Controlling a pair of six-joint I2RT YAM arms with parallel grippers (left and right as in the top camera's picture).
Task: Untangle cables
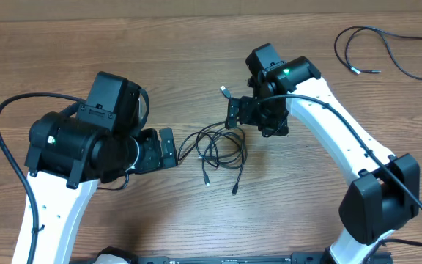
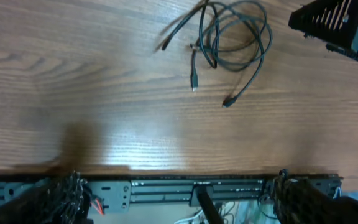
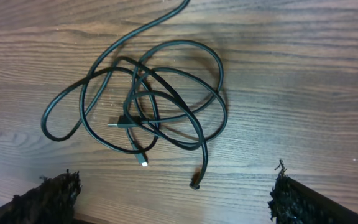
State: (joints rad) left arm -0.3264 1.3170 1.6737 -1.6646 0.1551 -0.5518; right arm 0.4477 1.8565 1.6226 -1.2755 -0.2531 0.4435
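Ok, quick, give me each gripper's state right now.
Left gripper: open, holding nothing.
Right gripper: open, holding nothing; the tangled cables lie between the two, not gripped.

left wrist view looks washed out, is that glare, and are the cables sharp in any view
Left wrist: a pale glare patch on the table below the cables, which look slightly soft. Right wrist: cables crisp, even light, only the fingertips at the bottom corners blurred. Overhead: evenly lit, cables small but clear.
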